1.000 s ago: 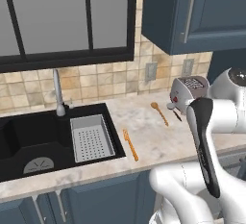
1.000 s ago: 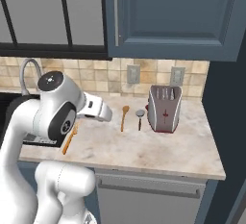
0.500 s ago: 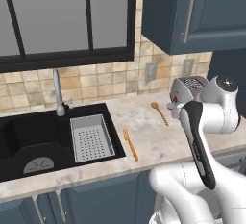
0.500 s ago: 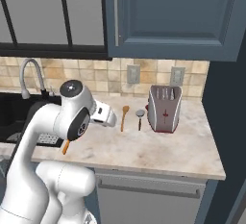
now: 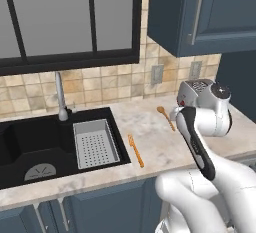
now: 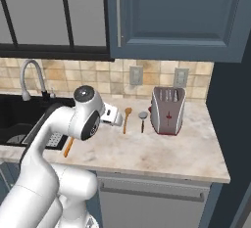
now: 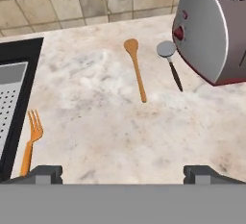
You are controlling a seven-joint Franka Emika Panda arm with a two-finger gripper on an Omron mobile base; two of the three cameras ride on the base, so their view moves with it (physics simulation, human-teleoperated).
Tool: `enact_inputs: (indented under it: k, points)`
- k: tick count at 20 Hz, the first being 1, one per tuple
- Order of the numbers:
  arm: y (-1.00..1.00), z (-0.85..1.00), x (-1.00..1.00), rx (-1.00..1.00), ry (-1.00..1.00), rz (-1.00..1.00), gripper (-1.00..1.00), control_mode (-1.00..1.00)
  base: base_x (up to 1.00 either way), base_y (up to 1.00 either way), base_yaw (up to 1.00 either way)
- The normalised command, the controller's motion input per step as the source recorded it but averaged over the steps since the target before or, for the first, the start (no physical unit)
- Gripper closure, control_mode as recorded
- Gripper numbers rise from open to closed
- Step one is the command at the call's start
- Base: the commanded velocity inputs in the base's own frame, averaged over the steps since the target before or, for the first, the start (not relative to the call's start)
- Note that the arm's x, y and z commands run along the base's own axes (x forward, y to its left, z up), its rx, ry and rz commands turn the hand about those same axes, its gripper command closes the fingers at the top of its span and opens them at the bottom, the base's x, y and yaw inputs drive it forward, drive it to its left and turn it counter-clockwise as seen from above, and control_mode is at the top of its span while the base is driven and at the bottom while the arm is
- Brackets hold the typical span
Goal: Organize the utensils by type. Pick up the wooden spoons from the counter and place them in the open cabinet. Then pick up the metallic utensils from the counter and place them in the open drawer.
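A wooden spoon point(image 7: 136, 71) lies on the beige counter point(image 7: 110, 122), bowl toward the tiled wall. To its right lies a short metallic utensil point(image 7: 169, 59) with a round silver head and a dark handle. An orange-copper fork point(image 7: 30, 143) rests by the sink's edge. My gripper point(image 7: 123, 174) hangs open above the counter, nearer than the spoon, with nothing between its fingertips point(image 7: 44, 173). The spoon point(image 5: 165, 116) and fork point(image 5: 135, 150) lie left of my arm. The dark blue upper cabinet point(image 6: 176, 16) shows its door panel and grey bar handle point(image 6: 117, 14). The drawer is out of view.
A silver and red toaster point(image 7: 216, 26) stands right next to the short utensil. The black sink point(image 5: 35, 147) holds a grey strainer basket point(image 5: 95, 143), and a tap point(image 5: 61, 99) rises behind it. A black-framed window is over the sink. The counter ends at the right point(image 6: 220, 168).
My arm has swung toward the spoon and toaster, carrying the hand with it. The gripper has stayed open. The utensils have not moved.
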Motion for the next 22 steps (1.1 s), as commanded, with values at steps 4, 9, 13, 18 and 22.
enact_inputs:
  k: [4,9,13,18,22]
  points:
    - [-0.03,-0.18,0.51,0.0,0.07,0.0,-1.0,-1.0,0.0,0.0,0.0]
    - [-0.01,-0.23,0.45,0.02,0.1,0.0,-1.0,-1.0,0.0,0.0,0.0]
    - [-0.11,-0.24,0.36,0.0,0.06,0.0,-1.0,-1.0,0.0,0.0,0.0]
    - [-0.15,-0.2,0.27,0.0,0.01,0.0,-1.0,-1.0,0.0,0.0,0.0]
    - [-0.09,-0.2,0.22,0.0,0.0,0.0,-1.0,-1.0,0.0,0.0,0.0]
